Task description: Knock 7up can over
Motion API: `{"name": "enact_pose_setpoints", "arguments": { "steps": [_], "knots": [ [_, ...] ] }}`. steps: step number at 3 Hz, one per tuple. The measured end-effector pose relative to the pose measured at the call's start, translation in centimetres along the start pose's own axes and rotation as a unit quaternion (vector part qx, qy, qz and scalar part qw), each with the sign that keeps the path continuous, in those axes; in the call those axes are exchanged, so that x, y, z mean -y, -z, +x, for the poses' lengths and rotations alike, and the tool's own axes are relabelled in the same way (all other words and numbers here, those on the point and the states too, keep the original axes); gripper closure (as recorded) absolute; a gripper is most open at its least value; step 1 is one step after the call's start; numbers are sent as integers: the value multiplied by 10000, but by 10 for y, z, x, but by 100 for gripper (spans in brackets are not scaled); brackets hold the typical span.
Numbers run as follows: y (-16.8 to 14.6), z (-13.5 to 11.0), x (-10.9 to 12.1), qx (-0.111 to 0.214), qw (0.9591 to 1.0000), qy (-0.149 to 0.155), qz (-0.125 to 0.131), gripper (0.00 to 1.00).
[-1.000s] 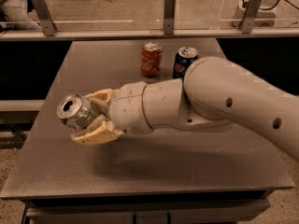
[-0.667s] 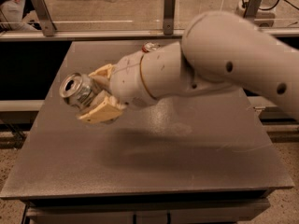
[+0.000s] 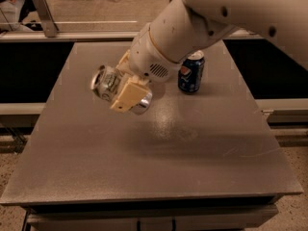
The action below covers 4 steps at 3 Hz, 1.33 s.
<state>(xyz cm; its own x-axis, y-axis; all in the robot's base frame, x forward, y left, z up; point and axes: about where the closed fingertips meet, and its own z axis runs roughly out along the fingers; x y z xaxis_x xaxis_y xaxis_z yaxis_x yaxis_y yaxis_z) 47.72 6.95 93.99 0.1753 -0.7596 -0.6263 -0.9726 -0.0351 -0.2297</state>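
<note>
The 7up can (image 3: 109, 84), silver-white with green markings, is held on its side in the air above the grey table (image 3: 159, 143), its silver top facing left. My gripper (image 3: 126, 89) is shut on it, with a cream finger (image 3: 129, 94) across the can's front. The white arm reaches in from the upper right.
A dark blue Pepsi can (image 3: 191, 71) stands upright at the back of the table, just right of my wrist. The red-orange can is hidden. A rail with a metal post (image 3: 44, 13) runs behind the table.
The arm has lifted higher and swung, carrying the 7up can with it. The arm has shifted, so the red-orange can is now behind the arm.
</note>
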Motion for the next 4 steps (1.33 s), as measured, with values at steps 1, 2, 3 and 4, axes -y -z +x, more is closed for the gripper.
{"name": "enact_pose_setpoints", "arguments": {
  "steps": [1,2,3,4],
  "knots": [
    [-40,48,-2,-1184,9890,-420,-786,100],
    [-54,51,-12,-1757,9778,-424,-1059,100],
    [-54,50,-12,-1757,9778,-421,-1058,100],
    [-55,44,-14,-2127,9709,-453,-998,100]
  ]
}}
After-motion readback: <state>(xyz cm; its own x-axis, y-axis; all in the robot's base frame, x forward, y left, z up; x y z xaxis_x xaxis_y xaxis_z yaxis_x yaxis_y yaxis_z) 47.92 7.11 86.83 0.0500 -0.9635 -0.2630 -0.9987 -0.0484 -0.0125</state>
